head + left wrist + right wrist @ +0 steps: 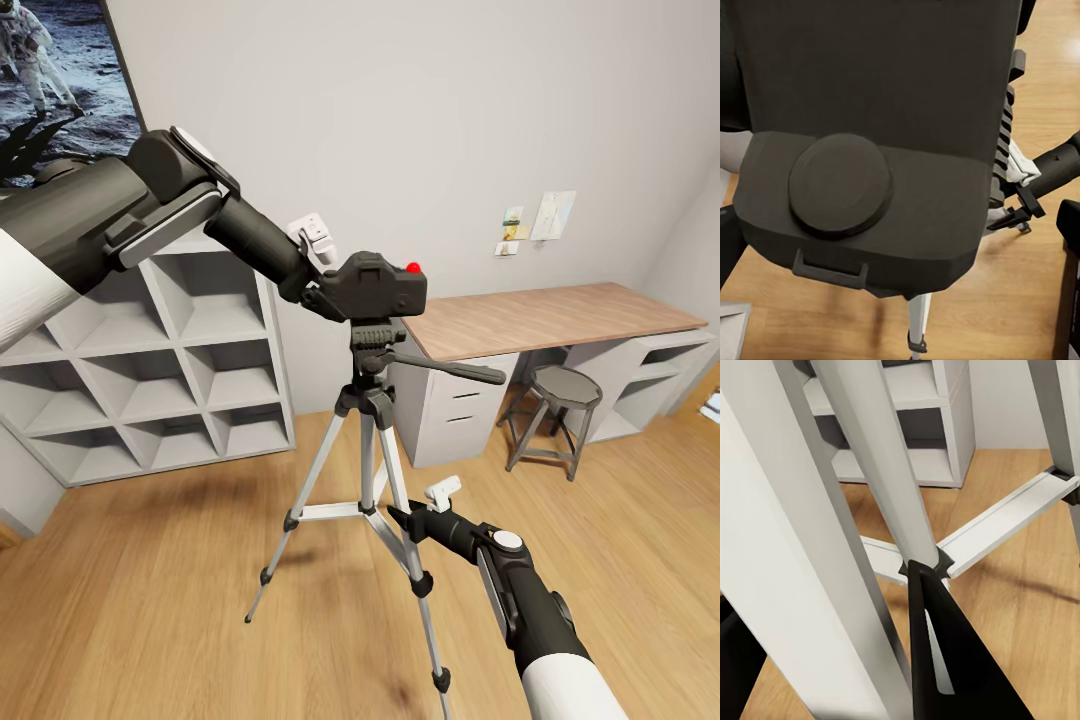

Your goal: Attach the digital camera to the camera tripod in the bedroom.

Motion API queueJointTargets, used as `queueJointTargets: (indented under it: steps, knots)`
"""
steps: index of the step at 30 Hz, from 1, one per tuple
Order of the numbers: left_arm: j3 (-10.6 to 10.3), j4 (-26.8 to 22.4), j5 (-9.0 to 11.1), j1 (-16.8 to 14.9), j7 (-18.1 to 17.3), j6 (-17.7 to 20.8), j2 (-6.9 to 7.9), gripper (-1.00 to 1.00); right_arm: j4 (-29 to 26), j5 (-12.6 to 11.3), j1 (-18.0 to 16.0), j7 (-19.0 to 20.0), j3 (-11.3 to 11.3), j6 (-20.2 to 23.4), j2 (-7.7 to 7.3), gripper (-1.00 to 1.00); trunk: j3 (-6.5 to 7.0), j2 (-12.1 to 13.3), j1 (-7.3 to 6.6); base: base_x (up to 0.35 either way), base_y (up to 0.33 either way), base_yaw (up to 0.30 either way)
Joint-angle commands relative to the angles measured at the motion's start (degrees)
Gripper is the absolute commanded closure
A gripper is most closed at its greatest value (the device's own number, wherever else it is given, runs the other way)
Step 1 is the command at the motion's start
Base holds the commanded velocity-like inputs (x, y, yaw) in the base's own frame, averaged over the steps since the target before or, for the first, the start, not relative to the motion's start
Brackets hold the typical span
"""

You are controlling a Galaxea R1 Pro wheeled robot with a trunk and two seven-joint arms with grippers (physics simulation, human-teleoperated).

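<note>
We see pale grey walls (pixel 420 110) and a light wood plank floor (pixel 150 590). Grey cube shelving (pixel 170 370) stands beneath an astronaut moon picture (pixel 55 70). A wood-topped desk (pixel 550 318) holds drawers; a round grey stool (pixel 562 400) stands beside it. Small papers (pixel 540 220), perhaps notes, hang above.

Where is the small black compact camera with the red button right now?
In the head view, the black compact camera sits atop the silver-legged tripod's black pan head, centre frame, with the left end effector at its side, to the right of the grey cube shelving.
</note>
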Motion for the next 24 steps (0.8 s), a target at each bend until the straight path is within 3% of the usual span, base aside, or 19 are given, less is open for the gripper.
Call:
queueJointTargets:
  steps: [1,14,17,21,24]
  knots:
    - [-0.2,0.0,0.3,-0.1,0.1,0.3,0.05,-1.00,0.0,0.6,0.0,0.5,-0.2,0.4,0.09,1.00,-0.09,-0.1,0.02,0.000,0.000,0.000]
    - [0.0,0.1,0.5,-0.1,0.1,0.2,0.34,-1.00,0.0,0.6,-0.1,0.5,-0.2,0.4,0.09,1.00,-0.09,-0.1,0.02,0.000,0.000,0.000]
    - [1.3,0.3,0.6,-0.1,0.0,0.2,0.74,-1.00,0.0,0.6,-0.1,0.5,-0.2,0.4,0.09,1.00,-0.09,-0.1,0.02,0.000,0.000,0.000]
    - [6.5,0.5,0.7,-0.1,0.1,0.4,2.23,-1.00,-0.1,0.6,-0.1,0.5,-0.2,0.4,0.09,1.00,-0.09,-0.1,0.02,0.000,0.000,0.000]
    - [13.3,0.8,0.8,-0.1,0.3,0.5,4.26,-1.00,-0.1,0.6,-0.1,0.5,-0.2,0.4,0.09,1.00,-0.09,-0.1,0.02,0.000,0.000,0.000]
